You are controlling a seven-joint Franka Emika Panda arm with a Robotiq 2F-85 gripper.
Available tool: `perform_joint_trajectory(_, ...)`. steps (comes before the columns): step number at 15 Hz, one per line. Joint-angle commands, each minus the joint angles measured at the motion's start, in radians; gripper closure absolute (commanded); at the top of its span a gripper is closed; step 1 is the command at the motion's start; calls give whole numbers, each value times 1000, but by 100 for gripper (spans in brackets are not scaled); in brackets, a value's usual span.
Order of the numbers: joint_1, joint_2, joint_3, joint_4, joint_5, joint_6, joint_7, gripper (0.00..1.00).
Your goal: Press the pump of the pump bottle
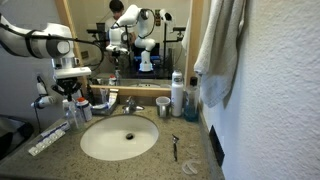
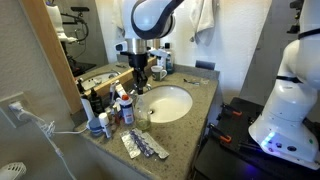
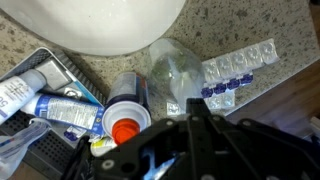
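In an exterior view, hangs hand (image 1: 70,86) at frame left, clenched; in an exterior view, hovers over clutter (image 2: 118,108) on table (image 2: 185,132); in wrist view, finds pump bottle (image 3: 175,72) mid-frame, off-axis, so risks glancing press toppling it.

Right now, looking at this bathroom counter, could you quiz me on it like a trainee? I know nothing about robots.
1. True or false: a towel hangs beside the mirror.
2. In the wrist view, what lies right beside the clear pump bottle? A) a blister pack B) a sponge C) a banana
3. What colour is the cap of the can next to that bottle?
Key: 1 true; 2 A; 3 orange-red.
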Motion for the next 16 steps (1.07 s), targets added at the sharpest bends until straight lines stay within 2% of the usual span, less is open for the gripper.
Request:
perform_joint_trajectory(1,-18,9,19,13,10,11,-35,96)
perform_joint_trajectory(16,-17,23,17,-25,-20,49,-23,96)
